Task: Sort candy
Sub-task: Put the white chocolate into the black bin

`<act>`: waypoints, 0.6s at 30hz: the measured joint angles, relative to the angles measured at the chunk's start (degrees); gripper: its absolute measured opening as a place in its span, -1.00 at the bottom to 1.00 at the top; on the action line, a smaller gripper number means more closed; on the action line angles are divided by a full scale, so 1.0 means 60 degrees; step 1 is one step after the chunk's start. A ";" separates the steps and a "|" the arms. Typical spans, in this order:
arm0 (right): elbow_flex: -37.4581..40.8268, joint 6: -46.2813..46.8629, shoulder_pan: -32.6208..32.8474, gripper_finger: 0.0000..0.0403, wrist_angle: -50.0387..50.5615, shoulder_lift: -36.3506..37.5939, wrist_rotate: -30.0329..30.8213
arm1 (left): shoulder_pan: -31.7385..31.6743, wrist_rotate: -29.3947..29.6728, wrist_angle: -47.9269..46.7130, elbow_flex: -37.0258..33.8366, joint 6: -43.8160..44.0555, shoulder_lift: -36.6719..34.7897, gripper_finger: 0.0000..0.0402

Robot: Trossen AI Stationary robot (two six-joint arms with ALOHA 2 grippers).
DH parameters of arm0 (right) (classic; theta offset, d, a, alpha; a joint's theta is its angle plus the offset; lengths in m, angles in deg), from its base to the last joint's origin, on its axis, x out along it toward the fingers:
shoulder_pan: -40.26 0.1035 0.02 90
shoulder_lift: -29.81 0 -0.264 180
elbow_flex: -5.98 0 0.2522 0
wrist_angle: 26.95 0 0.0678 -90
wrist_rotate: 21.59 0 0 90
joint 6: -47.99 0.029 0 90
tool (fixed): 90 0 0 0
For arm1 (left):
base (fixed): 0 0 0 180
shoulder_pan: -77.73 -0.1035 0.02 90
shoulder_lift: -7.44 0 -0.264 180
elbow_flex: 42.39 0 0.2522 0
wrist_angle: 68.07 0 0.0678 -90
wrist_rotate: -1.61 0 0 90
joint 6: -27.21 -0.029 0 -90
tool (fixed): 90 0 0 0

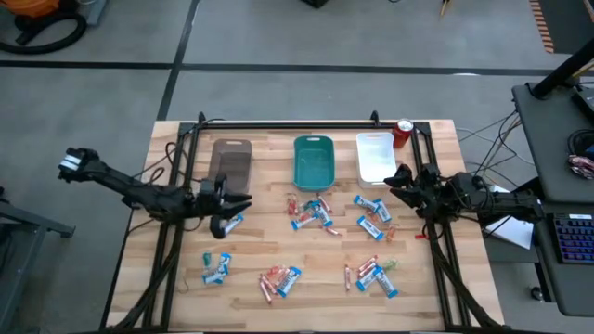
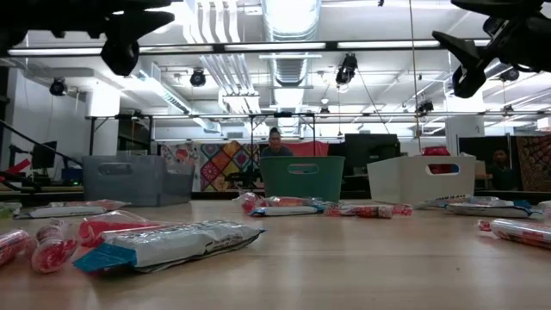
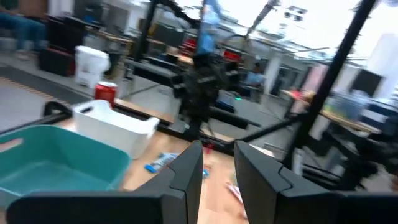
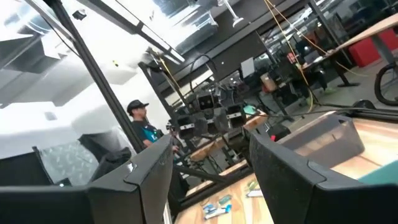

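We see the candy (image 1: 316,215) scattered over the wooden table (image 1: 167,278): clusters at six o'clock nearest us, more around the centre. At nine o'clock our left gripper (image 1: 232,204) hangs above the table, fingers (image 3: 186,174) a narrow gap apart, clamped on nothing. At three o'clock our right gripper (image 1: 397,184) hovers with fingers (image 4: 149,168) half open, empty. Farther off, toward twelve, stand the brown tray (image 1: 231,160), teal tray (image 1: 314,160), white tray (image 1: 375,154) and red can (image 1: 403,132). Beyond the table sits a person (image 2: 275,142).
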 joint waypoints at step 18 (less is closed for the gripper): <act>0.0000 -0.0050 0.0000 0.02 -0.0004 0.0000 -0.0009 | 0.0663 -0.2681 -1.2805 0.4578 0.8992 0.3871 -0.62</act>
